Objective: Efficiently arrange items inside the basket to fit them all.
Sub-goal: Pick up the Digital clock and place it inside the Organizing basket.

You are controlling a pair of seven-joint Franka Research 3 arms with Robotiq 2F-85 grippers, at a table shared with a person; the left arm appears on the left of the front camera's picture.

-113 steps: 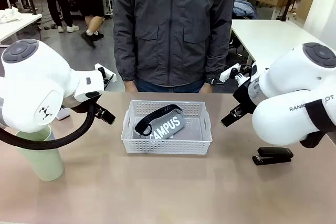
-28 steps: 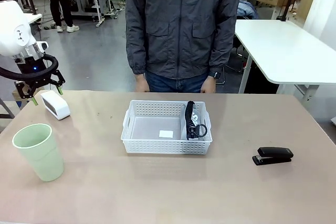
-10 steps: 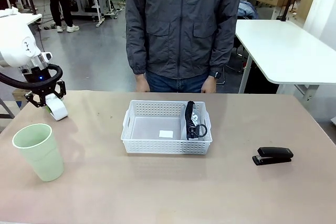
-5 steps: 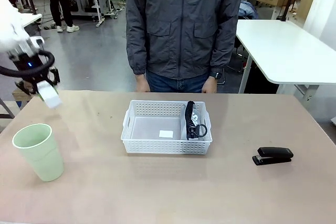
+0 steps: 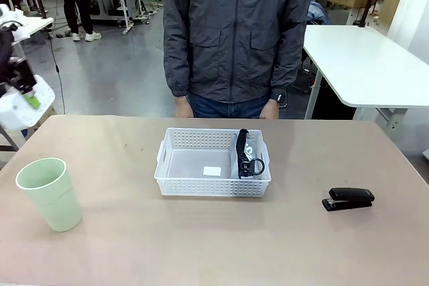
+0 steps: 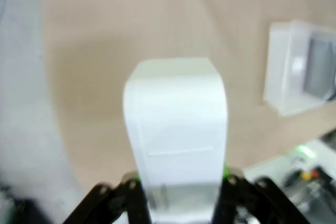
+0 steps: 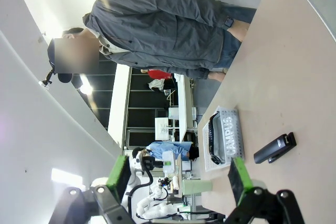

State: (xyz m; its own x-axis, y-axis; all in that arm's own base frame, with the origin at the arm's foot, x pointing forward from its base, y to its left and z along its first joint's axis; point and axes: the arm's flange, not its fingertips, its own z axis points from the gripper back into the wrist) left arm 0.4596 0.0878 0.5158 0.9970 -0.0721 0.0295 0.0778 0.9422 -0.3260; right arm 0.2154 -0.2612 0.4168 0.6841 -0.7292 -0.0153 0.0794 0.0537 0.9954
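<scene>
At the far left, our left end effector (image 6: 181, 176) is clamped on the small white block (image 6: 176, 114). It holds the block up in the air by the left end of the table (image 5: 201, 239). Near the front left corner, the pale green cup (image 5: 48, 193) stands upright, mouth up. In the middle sits the white basket (image 5: 213, 187). On its floor we see a small white patch (image 5: 212, 171). At the basket's right end the grey pouch (image 5: 249, 147) stands on its edge, with its black strap (image 5: 242, 142) on top. In the right wrist view we can read "CAMPUS" on it in big white letters. Further right, well apart from the basket, the black stapler (image 5: 348, 198) lies flat on the table. Our right end effector (image 7: 178, 178) has its jaws wide apart, gripping nothing. A person (image 5: 234, 31) in a grey jacket stands behind the basket.
</scene>
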